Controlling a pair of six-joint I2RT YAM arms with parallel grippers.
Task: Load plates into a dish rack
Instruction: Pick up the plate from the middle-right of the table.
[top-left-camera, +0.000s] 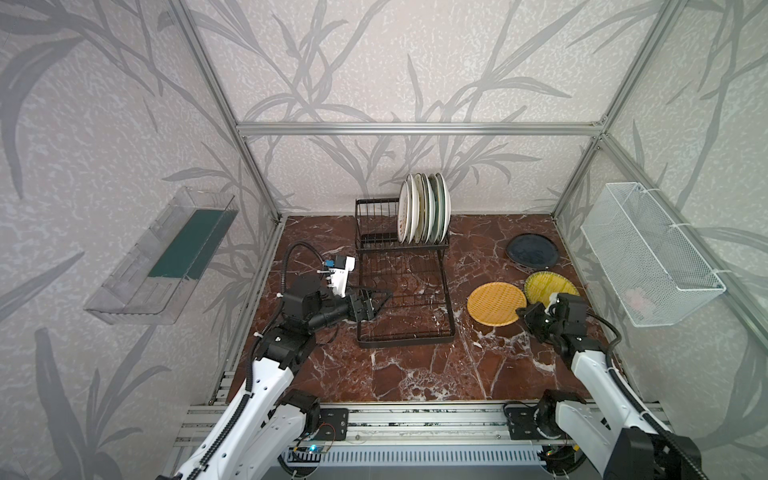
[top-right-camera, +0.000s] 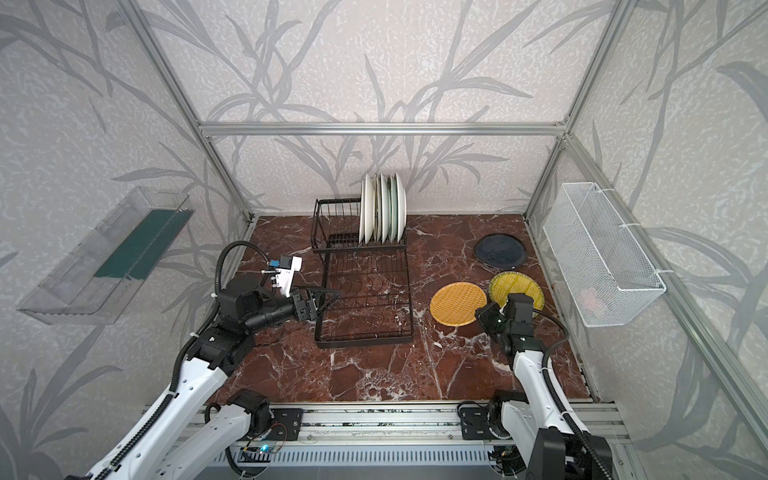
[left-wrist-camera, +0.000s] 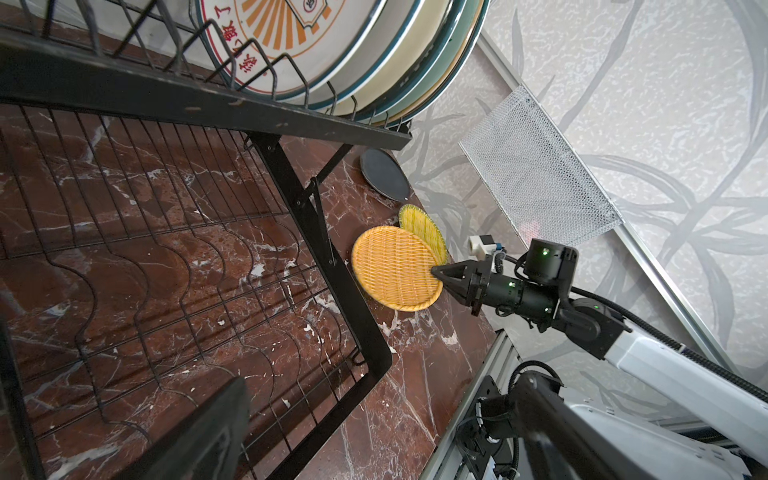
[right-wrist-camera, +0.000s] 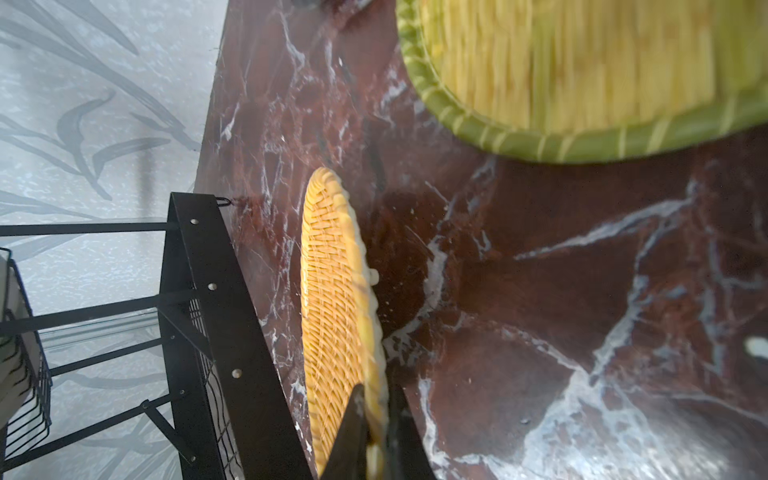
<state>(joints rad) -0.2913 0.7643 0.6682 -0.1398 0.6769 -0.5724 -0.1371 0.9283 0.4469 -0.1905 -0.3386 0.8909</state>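
The black wire dish rack (top-left-camera: 446, 291) stands mid-table, and its raised upper basket holds several plates (top-left-camera: 424, 214) upright, the sunburst one (left-wrist-camera: 286, 37) outermost. Two plates lie on the marble to the right: a yellow-green woven plate (top-left-camera: 548, 287) and a dark blue plate (top-left-camera: 532, 249). My right gripper (right-wrist-camera: 376, 395) is shut on the right rim of the orange woven plate (right-wrist-camera: 332, 291), also seen in the left wrist view (left-wrist-camera: 395, 270). My left gripper (top-left-camera: 374, 301) hangs open over the left side of the rack's lower tray, holding nothing.
A white mesh basket (top-left-camera: 648, 257) hangs on the right wall and a clear plastic bin (top-left-camera: 166, 253) on the left wall. Aluminium frame posts bound the marble table, with a rail (top-left-camera: 415, 419) along its front edge.
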